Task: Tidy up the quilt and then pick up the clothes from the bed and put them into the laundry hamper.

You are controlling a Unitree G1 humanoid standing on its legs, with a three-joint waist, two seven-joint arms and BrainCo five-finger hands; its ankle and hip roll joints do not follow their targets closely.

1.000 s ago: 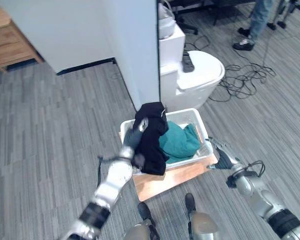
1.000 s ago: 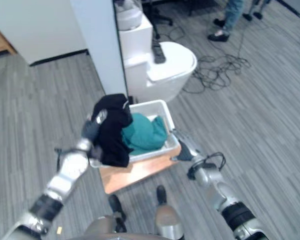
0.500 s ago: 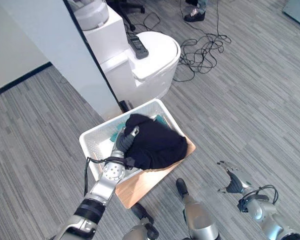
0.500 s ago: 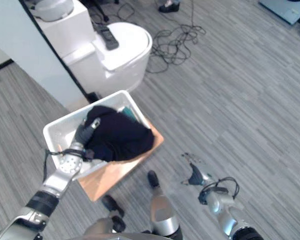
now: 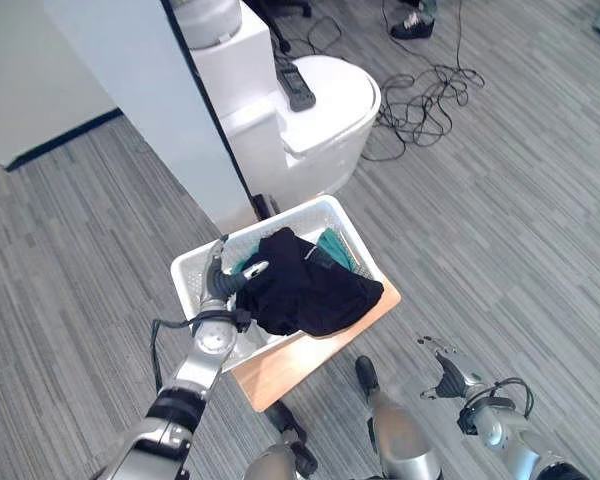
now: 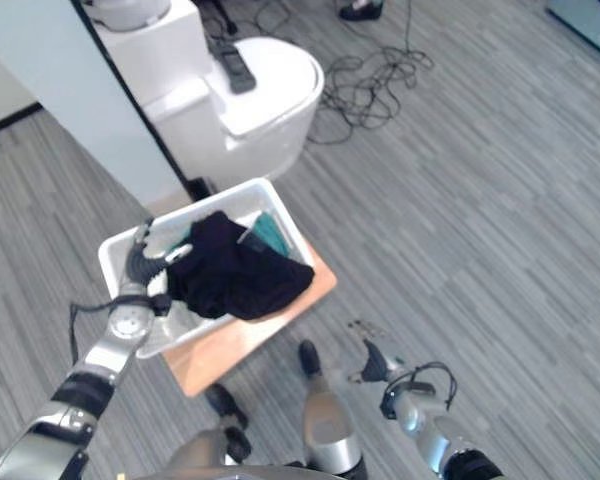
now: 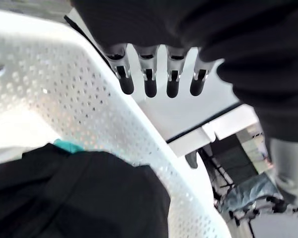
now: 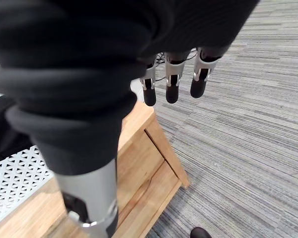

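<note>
Black garment point(image 5: 305, 285) lies in the white perforated hamper point(image 5: 355, 228) over a teal one point(image 5: 332, 243); my left hand point(image 5: 223, 283), fingers released, should lift straight off the rim without snagging cloth. My right hand point(image 5: 443, 372) hangs relaxed over the floor. My right wrist view adds the wooden stand point(image 8: 139, 163) under the hamper.

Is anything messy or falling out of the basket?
Yes. The black garment lies heaped in the white basket and spills over its rim toward the wooden stand. A teal cloth peeks out beneath it.
</note>
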